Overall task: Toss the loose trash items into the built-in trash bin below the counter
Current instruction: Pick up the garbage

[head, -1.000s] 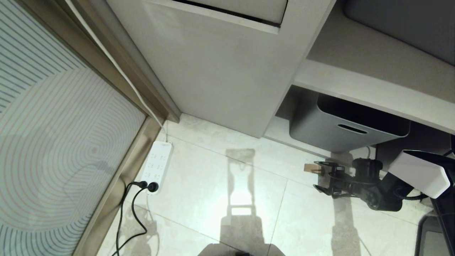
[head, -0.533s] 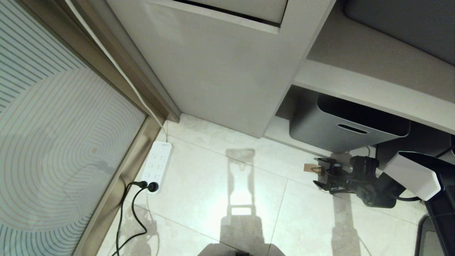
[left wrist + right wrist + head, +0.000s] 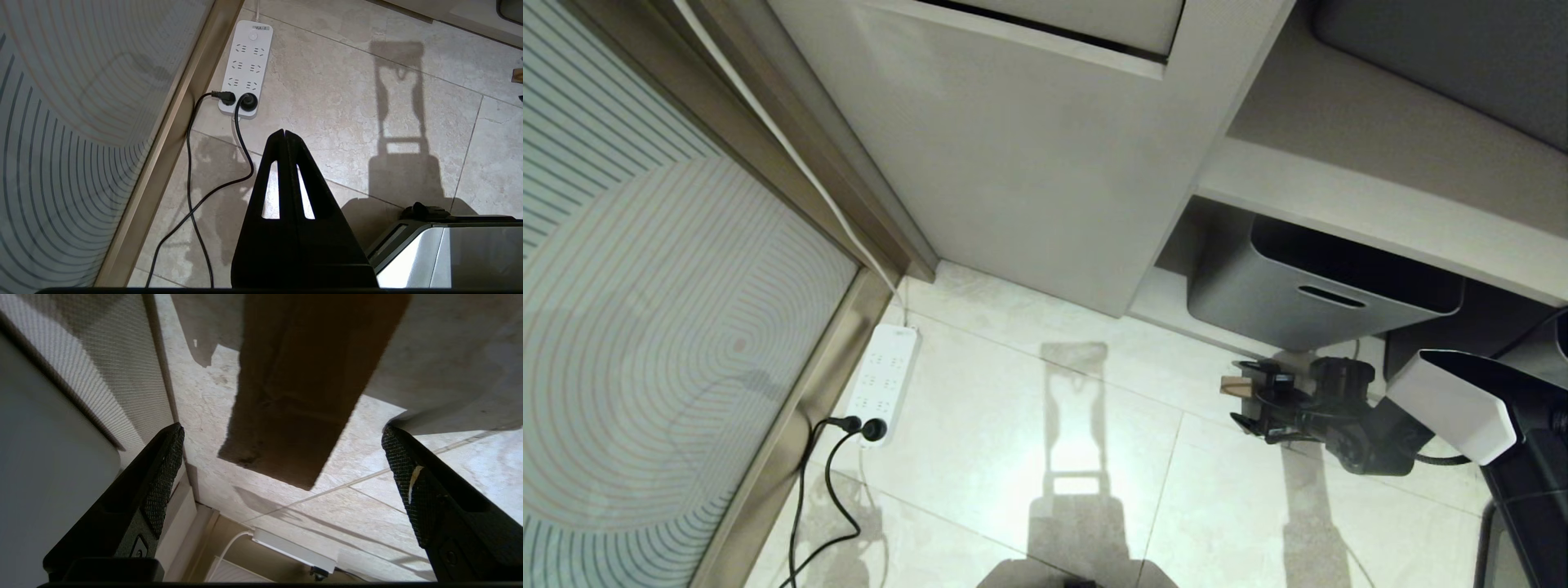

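Down on the pale tiled floor (image 3: 1029,457), a small folded tan cardboard piece (image 3: 1232,385) lies just in front of a grey plastic tub (image 3: 1307,298) that sits in the open space under the cabinet shelf. The right gripper (image 3: 1245,400) reaches in low from the right, its jaws spread wide, and the cardboard sits right at its fingertips; in the right wrist view the piece (image 3: 302,388) fills the gap ahead of the two textured pads (image 3: 163,477), touching neither as far as can be seen. To the left of the tub stands the beige cabinet front (image 3: 1029,155), with the dark slit of a flap edge at its far top. Farther left a white power strip (image 3: 247,69) lies along a metal-framed striped glass panel (image 3: 645,327), two black plugs in its near sockets; a tiny label near its switch looks like "VLA-2". The left gripper (image 3: 284,132) is held well back from that strip, fingers pressed together and empty.
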Controlling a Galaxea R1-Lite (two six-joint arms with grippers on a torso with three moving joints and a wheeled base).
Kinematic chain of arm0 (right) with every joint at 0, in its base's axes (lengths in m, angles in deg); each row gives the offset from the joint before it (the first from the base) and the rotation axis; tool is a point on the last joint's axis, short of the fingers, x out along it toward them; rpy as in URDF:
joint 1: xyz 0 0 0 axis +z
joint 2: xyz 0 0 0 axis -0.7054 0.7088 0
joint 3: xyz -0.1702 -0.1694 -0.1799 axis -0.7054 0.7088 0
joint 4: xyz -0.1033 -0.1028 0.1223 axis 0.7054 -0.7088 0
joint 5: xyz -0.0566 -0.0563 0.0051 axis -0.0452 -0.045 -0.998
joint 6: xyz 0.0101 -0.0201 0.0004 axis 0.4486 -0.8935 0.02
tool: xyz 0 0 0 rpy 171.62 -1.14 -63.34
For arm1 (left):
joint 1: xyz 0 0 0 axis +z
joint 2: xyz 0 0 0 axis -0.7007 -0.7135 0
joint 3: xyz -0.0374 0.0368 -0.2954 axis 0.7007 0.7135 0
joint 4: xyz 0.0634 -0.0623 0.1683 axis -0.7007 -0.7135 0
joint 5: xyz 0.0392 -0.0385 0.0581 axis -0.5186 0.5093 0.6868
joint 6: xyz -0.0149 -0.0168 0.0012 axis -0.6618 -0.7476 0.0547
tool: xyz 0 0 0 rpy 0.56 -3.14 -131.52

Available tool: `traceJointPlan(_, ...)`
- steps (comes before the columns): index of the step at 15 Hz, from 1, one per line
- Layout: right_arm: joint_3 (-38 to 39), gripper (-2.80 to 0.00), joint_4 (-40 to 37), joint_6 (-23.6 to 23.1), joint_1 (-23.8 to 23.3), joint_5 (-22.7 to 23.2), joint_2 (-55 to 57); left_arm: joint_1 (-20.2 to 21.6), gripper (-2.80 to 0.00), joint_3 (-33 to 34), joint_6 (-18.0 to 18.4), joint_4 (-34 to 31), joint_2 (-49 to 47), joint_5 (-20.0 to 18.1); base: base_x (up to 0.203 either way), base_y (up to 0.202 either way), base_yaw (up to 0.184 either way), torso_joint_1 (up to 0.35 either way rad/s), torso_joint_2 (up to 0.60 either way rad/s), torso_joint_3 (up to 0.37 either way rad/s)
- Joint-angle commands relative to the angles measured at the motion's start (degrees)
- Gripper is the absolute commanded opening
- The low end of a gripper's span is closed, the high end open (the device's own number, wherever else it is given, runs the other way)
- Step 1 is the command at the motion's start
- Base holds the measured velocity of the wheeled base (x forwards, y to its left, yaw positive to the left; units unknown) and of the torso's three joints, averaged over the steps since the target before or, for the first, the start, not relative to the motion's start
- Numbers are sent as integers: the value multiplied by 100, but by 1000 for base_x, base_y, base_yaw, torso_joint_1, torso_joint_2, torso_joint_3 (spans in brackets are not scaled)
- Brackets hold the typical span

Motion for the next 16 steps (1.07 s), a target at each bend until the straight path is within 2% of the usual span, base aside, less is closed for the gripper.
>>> traceJointPlan(1,-104,0,25,48,7,-49,94,1,-280,9,-1,5,-9,-1,0,0,0,0,0,0)
traceJointPlan(9,-178,0,16,48,-3,-476,76,1,-280,9,-1,5,-9,-1,0,0,0,0,0,0)
traceJointPlan(16,-94,0,8,30,-82,-508,35,1,-280,9,-1,5,-9,-1,0,0,0,0,0,0)
